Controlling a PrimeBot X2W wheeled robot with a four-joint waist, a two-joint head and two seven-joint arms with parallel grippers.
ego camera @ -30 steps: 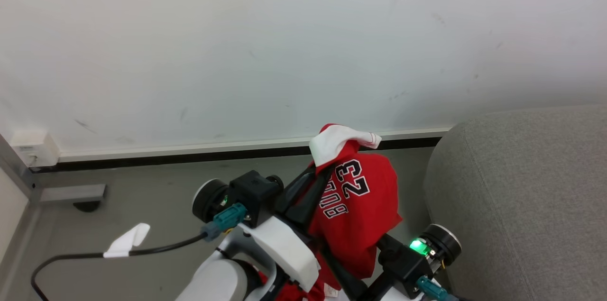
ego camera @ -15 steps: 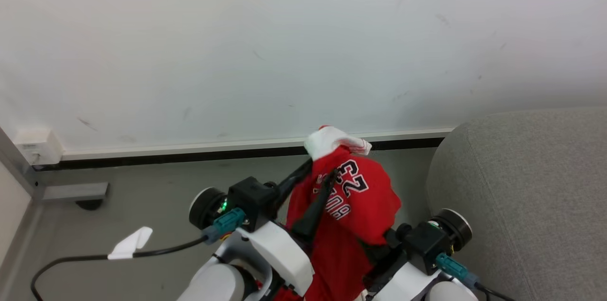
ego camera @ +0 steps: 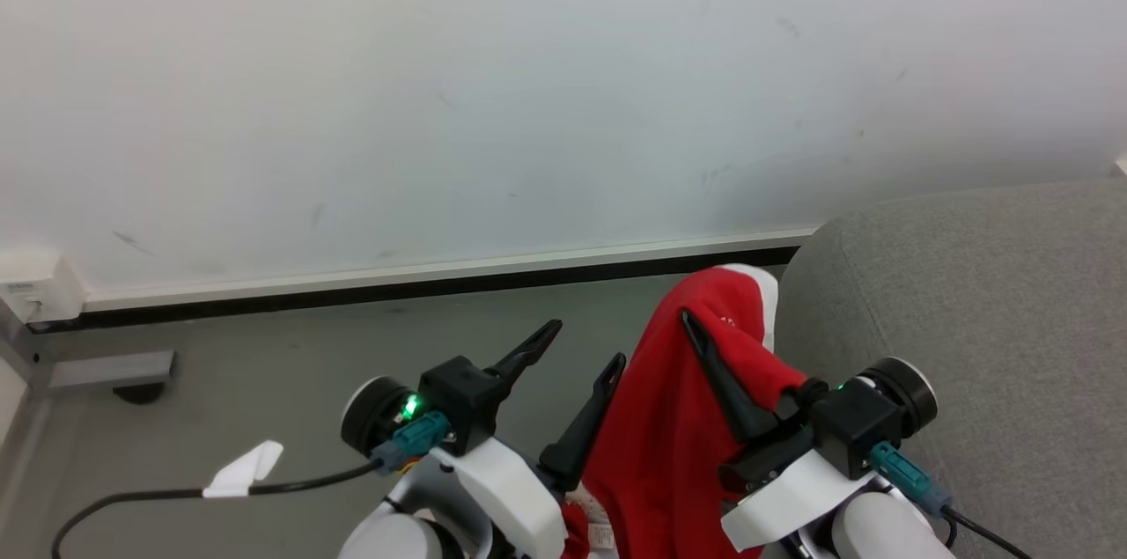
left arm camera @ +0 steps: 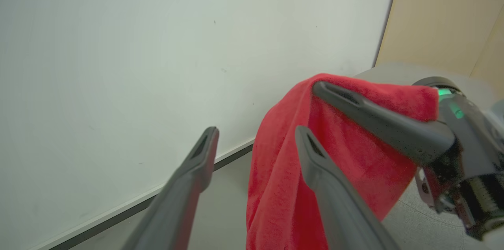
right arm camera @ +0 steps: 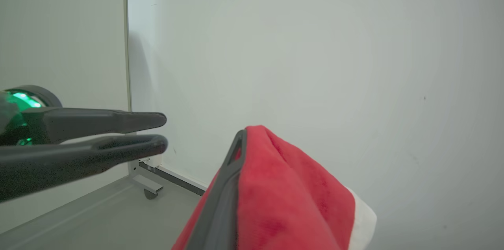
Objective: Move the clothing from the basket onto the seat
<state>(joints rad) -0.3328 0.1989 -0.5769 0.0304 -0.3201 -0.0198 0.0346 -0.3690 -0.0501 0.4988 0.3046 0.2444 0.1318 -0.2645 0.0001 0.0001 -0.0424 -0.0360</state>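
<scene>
A red jersey (ego camera: 660,436) with a white edge hangs from my right gripper (ego camera: 700,326), which is shut on its top fold; one dark finger lies bare against the cloth, the other is under it. The jersey hangs just left of the grey sofa (ego camera: 986,295), touching its rounded end. My left gripper (ego camera: 577,352) is open and empty, a little left of the cloth. In the left wrist view the jersey (left arm camera: 275,187) hangs past my open left gripper (left arm camera: 256,139). In the right wrist view the jersey (right arm camera: 291,187) covers one side of my right gripper (right arm camera: 246,139). The basket is out of view.
A white wall with a dark baseboard (ego camera: 440,282) runs across behind. A black cable with a white tag (ego camera: 238,458) hangs from my left gripper's camera, and on the grey floor at left is a metal frame foot with a caster (ego camera: 132,374). A beige panel (left arm camera: 445,17) stands beyond the sofa.
My left gripper has let go of the jersey and opened. My right gripper has carried the jersey rightward to the sofa's end, and the "23" print has turned out of sight.
</scene>
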